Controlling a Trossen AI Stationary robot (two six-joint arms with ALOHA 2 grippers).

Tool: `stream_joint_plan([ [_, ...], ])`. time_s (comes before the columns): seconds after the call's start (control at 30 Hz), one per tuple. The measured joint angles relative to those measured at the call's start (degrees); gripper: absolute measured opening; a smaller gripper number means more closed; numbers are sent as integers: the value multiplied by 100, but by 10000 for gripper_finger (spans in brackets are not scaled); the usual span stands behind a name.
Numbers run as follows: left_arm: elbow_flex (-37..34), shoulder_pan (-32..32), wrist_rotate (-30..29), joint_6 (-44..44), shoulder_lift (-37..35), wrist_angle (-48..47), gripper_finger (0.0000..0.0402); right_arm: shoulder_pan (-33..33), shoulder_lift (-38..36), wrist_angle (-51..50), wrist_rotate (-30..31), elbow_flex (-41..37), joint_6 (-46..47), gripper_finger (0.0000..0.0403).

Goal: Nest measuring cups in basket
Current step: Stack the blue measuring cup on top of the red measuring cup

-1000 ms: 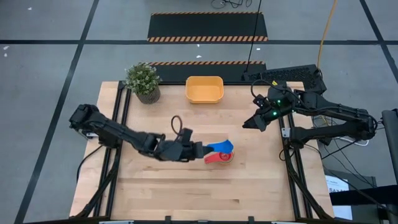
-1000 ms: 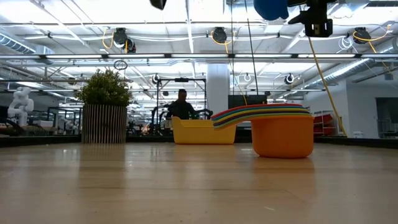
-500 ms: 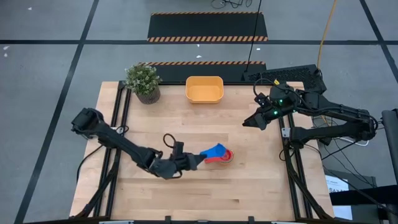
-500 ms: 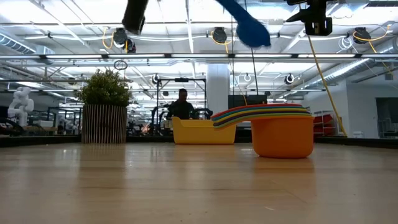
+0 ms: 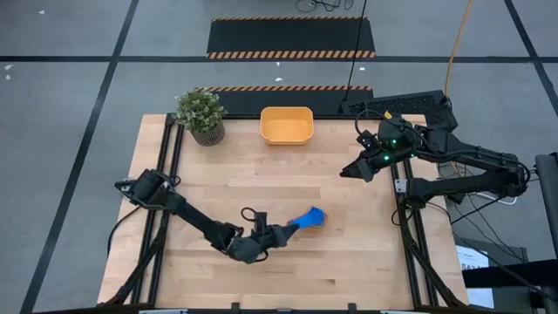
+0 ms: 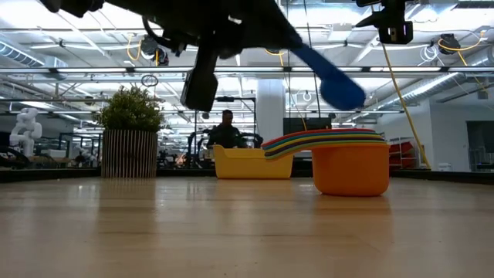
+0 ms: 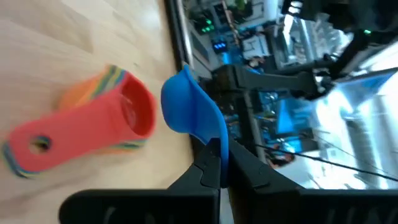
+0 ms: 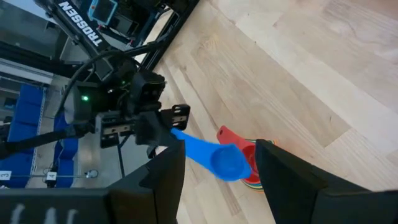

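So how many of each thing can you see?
Cup stack: 1
Blue cup: 1
Basket: 1
Plant: 1
Grippers: 2, left gripper holding the blue cup, right gripper waiting at the table's right edge
Total: 6

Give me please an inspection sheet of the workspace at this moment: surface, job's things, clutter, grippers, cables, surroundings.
Surface: wooden table, no spills seen.
Job's things: blue cup held in the air above the nested stack of cups, red cup on top; basket at the far edge, nothing seen inside.
Clutter: potted plant beside the basket.
Grippers: left gripper shut on the blue cup's handle; right gripper open, raised at the table's right side.
Cables: yellow cable on the floor beyond the right arm.
Surroundings: striped floor mat; a person far behind the table.
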Motion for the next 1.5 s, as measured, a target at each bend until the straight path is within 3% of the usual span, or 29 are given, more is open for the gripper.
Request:
stream_joint_plan([
  [0.13,0,75,-16,-187,-2,-343,8,0,0,0,-2,0,1,185],
  [0.3,0,173,371,-628,-2,-824,27,0,0,0,-2,0,1,185],
  [0.6,0,204,750,-598,-4,-979,24,0,0,0,-21,0,0,185],
  [0.7,0,204,873,-665,-4,-1097,58,0,0,0,-20,0,0,185],
  [0.97,0,202,1332,-1375,-4,-1820,198,0,0,0,-22,0,-20,185],
  [1.1,0,195,1494,-1597,-5,-2066,231,0,0,0,-31,0,-20,185],
  [1.3,0,174,1511,-1655,-30,-2055,232,2,0,-2,-44,0,-21,185],
  [1.5,-2,184,1511,-1485,-222,-2096,206,2,0,-3,-44,0,-66,185],
])
